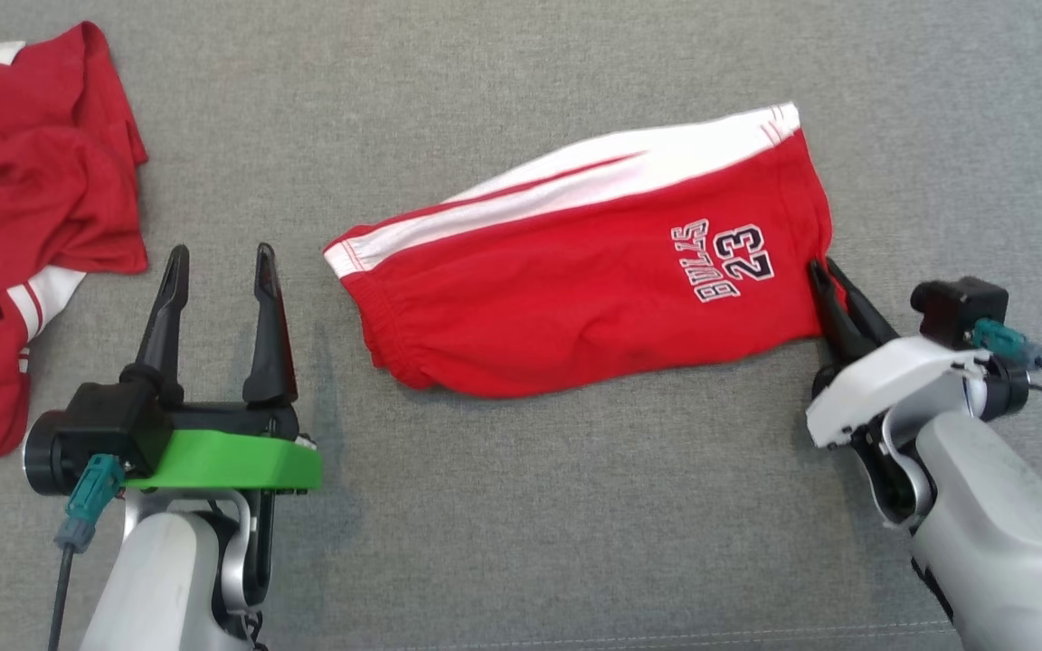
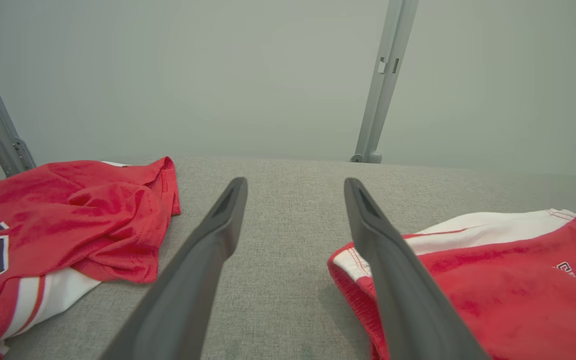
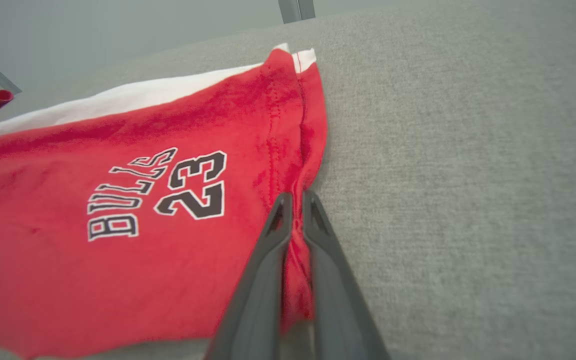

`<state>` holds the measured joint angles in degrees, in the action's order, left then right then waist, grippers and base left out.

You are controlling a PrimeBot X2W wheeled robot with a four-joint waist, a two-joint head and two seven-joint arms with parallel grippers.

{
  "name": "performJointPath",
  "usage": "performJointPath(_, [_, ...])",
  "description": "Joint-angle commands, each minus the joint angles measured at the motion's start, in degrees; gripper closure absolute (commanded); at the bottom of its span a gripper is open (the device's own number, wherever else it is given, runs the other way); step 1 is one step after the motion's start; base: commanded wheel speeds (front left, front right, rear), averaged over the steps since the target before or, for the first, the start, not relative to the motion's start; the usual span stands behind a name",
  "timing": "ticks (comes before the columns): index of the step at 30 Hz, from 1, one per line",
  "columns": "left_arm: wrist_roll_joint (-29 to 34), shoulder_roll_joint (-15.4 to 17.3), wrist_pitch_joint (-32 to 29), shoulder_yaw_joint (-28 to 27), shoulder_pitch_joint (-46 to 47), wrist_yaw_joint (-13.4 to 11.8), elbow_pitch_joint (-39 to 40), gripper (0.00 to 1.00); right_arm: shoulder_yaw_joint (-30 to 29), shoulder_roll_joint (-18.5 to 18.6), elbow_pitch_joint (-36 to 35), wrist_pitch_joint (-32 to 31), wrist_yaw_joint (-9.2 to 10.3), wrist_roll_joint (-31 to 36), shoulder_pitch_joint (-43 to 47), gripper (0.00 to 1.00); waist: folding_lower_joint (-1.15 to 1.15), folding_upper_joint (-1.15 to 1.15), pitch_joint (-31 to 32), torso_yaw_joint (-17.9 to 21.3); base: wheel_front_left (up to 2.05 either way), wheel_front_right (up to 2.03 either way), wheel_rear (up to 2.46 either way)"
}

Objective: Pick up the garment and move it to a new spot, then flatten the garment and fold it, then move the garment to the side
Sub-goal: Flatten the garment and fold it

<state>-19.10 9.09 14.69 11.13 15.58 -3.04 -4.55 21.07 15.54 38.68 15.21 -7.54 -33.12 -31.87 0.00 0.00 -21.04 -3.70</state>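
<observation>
The garment (image 1: 575, 271) is a pair of red shorts with a white side stripe and "BULLS 23" print, folded and lying across the grey cloth surface. My right gripper (image 1: 824, 271) is shut on its near right hem; in the right wrist view red fabric is pinched between the fingers of the right gripper (image 3: 294, 200), on the edge of the garment (image 3: 118, 200). My left gripper (image 1: 218, 258) stands open left of the shorts' waistband, nothing between its fingers. In the left wrist view the left gripper (image 2: 295, 187) points past the garment (image 2: 493, 280), which lies to its right.
A second red and white garment (image 1: 23, 208) lies crumpled at the far left, also seen as a red heap (image 2: 63, 225) left of my left fingers. A grey metal post (image 2: 380, 85) rises at the far edge of the surface.
</observation>
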Motion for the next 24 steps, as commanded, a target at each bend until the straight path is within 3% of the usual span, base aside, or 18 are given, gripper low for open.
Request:
performJointPath(1, [-0.2, 0.6, -0.6, 0.1, -1.4, -0.4, -0.2, 0.0, -1.2, -0.1, -1.2, -0.1, 0.1, 1.1, 3.5, 1.0, 0.0, 0.0, 3.7, 2.1, 0.0, 0.0, 0.0])
performJointPath(13, [-1.0, 1.4, -2.7, 0.5, -6.1, -1.3, 1.3, 0.0, -10.2, -2.7, -7.6, 0.0, 0.09, 5.1, 15.7, 1.0, 0.0, 0.0, 8.6, 4.5, 0.0, 0.0, 0.0])
performJointPath(24, [-0.9, 0.9, -3.2, 1.8, -6.0, -1.4, 2.5, 0.0, -9.7, -4.6, -11.8, 0.0, 0.08, 8.4, 12.2, 1.0, 0.0, 0.0, 8.8, 4.2, 0.0, 0.0, 0.0])
